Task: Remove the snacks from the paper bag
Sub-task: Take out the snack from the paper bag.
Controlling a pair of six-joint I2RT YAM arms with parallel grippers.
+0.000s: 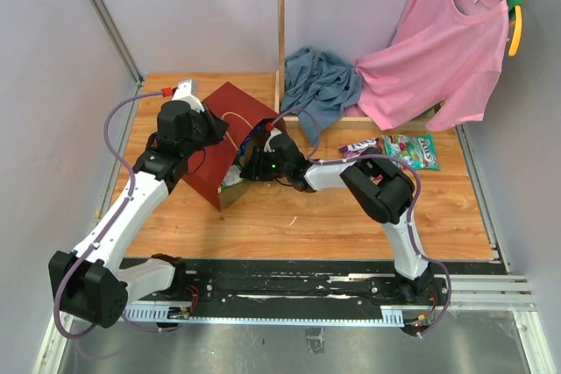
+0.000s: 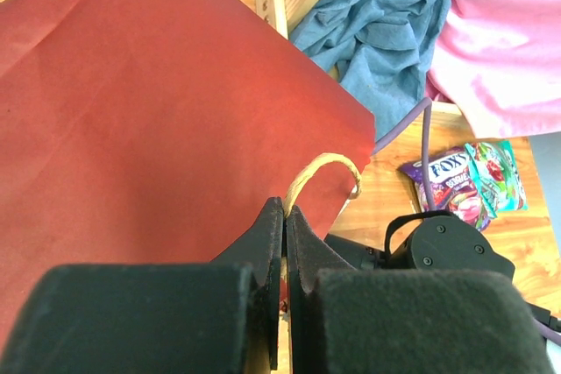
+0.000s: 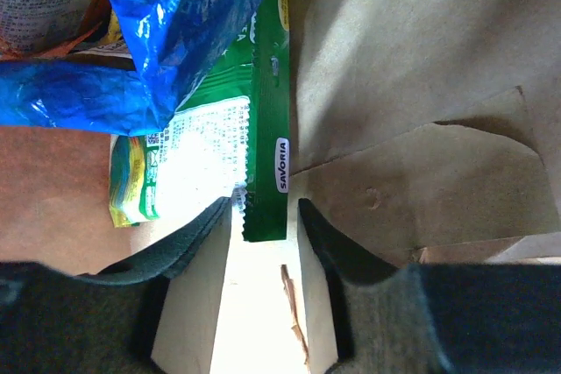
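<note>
Inside the paper bag (image 3: 421,85), the right gripper (image 3: 266,209) straddles the sealed edge of a green packet (image 3: 267,120), fingers parted either side. A blue chip bag (image 3: 166,32) lies above, a yellow-green packet (image 3: 127,190) beside it.

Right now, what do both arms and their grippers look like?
Left arm and right arm match: white links, bulky black joints, a purple cable looping alongside each. A red plug sits near the left wrist; a green light glows on the right wrist. Left gripper and right gripper have black tapered fingers.
</note>
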